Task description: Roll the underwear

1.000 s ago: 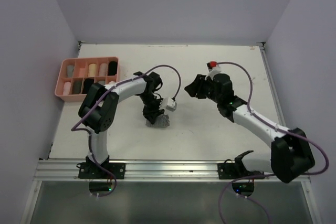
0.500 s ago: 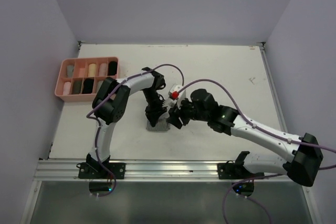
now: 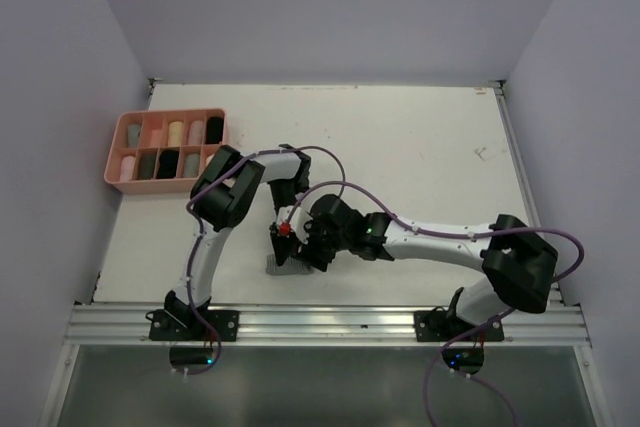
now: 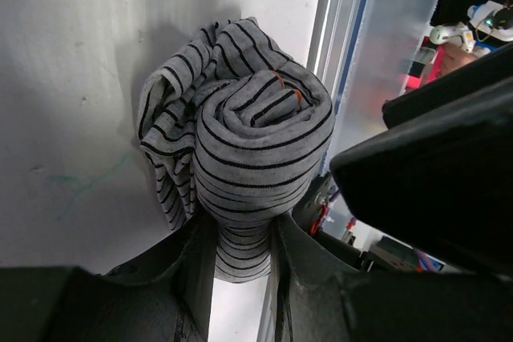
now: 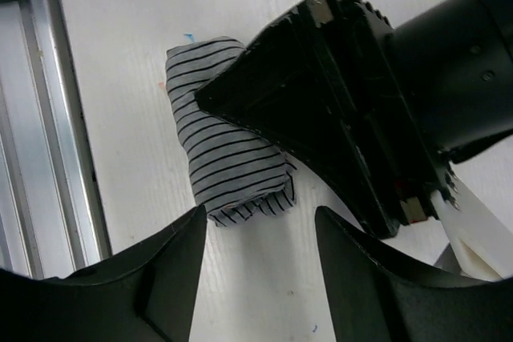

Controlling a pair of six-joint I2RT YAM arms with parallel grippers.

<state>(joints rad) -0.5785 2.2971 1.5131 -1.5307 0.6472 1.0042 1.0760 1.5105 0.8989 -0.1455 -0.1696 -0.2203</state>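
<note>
A rolled grey striped underwear lies on the white table close to the front rail. My left gripper is shut on the roll's near end, with one finger on each side. From above, the underwear pokes out below the left gripper. My right gripper is open and hovers just off the free end of the underwear, touching nothing. The left gripper covers the roll's far part there. In the top view the right gripper sits right beside the left one.
A pink tray holding several rolled garments stands at the back left. The aluminium front rail runs just beyond the roll, also the rail in the right wrist view. Both arms' cables loop over the table's middle.
The right arm swung from the back right down to the roll, and its jaws widened. The left arm carried the striped roll nearer the front rail.
</note>
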